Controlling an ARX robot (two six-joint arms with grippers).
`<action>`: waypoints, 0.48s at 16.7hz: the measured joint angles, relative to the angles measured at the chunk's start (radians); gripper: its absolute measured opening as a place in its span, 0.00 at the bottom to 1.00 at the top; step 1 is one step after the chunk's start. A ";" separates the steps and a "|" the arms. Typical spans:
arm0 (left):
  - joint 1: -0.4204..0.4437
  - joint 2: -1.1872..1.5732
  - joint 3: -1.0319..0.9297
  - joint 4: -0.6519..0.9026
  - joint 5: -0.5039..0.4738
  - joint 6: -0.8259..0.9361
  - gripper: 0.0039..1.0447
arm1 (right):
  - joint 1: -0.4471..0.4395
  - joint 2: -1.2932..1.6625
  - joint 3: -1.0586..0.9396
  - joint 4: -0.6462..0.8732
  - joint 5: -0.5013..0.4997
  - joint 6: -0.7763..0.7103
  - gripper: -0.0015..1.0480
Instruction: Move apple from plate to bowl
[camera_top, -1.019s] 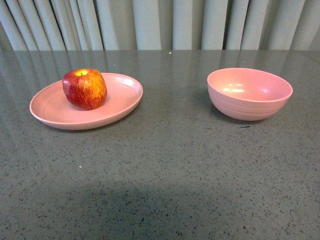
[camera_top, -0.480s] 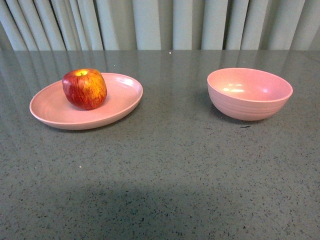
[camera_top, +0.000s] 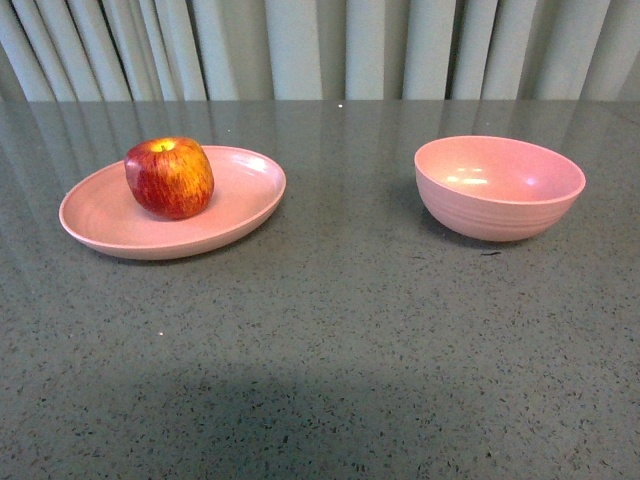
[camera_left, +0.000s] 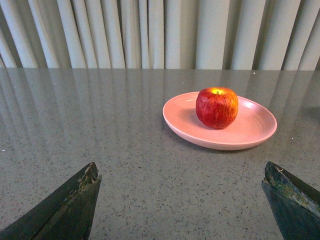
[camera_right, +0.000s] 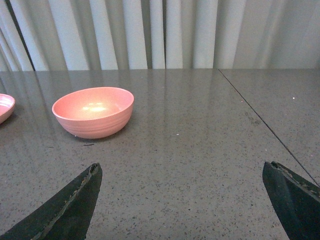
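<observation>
The red apple (camera_top: 169, 178) with yellow streaks sits upright on the shallow pink plate (camera_top: 245, 195) at the left of the table. The deep pink bowl (camera_top: 499, 186) stands empty at the right. Neither arm shows in the front view. In the left wrist view the apple (camera_left: 216, 107) and plate (camera_left: 255, 127) lie well ahead of my left gripper (camera_left: 182, 172), which is open and empty. In the right wrist view the bowl (camera_right: 93, 111) lies ahead of my open, empty right gripper (camera_right: 182, 172), off to one side, with the plate's edge (camera_right: 5, 107) just showing.
The table is a dark grey speckled surface (camera_top: 330, 330). Pale pleated curtains (camera_top: 330, 45) hang behind its far edge. A thin seam (camera_right: 265, 122) crosses the tabletop in the right wrist view.
</observation>
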 joint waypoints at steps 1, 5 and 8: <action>0.000 0.000 0.000 0.000 0.000 0.000 0.94 | 0.000 0.000 0.000 0.000 0.000 0.000 0.94; 0.000 0.000 0.000 0.000 0.000 0.000 0.94 | -0.006 0.113 0.053 -0.166 -0.048 0.093 0.94; 0.000 0.000 0.000 0.000 0.000 0.000 0.94 | 0.010 0.162 0.090 -0.095 -0.026 0.108 0.94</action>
